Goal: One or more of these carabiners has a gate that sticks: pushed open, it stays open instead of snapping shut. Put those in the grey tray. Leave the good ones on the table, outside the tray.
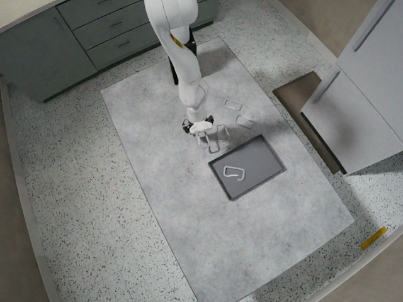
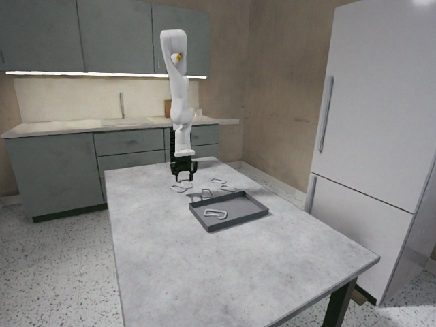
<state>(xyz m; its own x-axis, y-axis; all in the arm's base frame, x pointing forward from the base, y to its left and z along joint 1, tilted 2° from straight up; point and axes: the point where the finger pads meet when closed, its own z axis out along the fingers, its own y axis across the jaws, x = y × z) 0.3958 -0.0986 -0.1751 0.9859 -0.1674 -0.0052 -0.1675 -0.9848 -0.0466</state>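
Observation:
My gripper (image 1: 199,132) (image 2: 184,179) is shut on a silver carabiner (image 1: 203,140) (image 2: 186,184) and holds it a little above the table; its shadow lies on the table top beside it. The grey tray (image 1: 279,162) (image 2: 235,220) lies to the right and nearer the front. One carabiner (image 1: 234,168) lies flat inside it. Four more carabiners lie on the table outside the tray: two (image 1: 223,132) (image 2: 206,193) just beside the held one, one (image 1: 243,121) (image 2: 227,188) by the tray's back corner, and one (image 1: 232,104) (image 2: 219,180) furthest back.
The grey table (image 1: 227,246) (image 2: 211,274) stands in a kitchen. Grey cabinets (image 1: 39,48) (image 2: 52,165) are behind the arm's base. A white fridge (image 1: 364,107) (image 2: 377,133) stands to the right of the table.

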